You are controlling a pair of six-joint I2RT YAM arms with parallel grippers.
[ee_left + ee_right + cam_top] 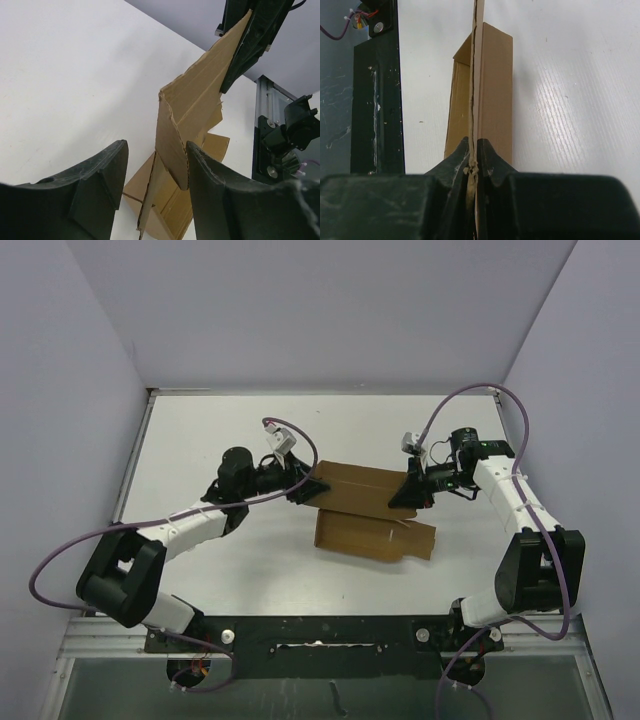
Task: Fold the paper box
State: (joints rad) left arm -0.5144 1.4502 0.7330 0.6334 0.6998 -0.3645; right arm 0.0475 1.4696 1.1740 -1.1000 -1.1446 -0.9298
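The paper box is a brown cardboard sheet, partly folded, in the middle of the white table. One panel is raised off the table and the other panels form an open tray under it. My left gripper is at the raised panel's left end. In the left wrist view it is open, and the panel's corner sits between the jaws, close against the right finger. My right gripper is at the panel's right end. In the right wrist view it is shut on the edge of the cardboard.
The black mounting rail with both arm bases runs along the near table edge and also shows in the right wrist view. Purple cables loop beside each arm. Grey walls close in the table at the back and both sides.
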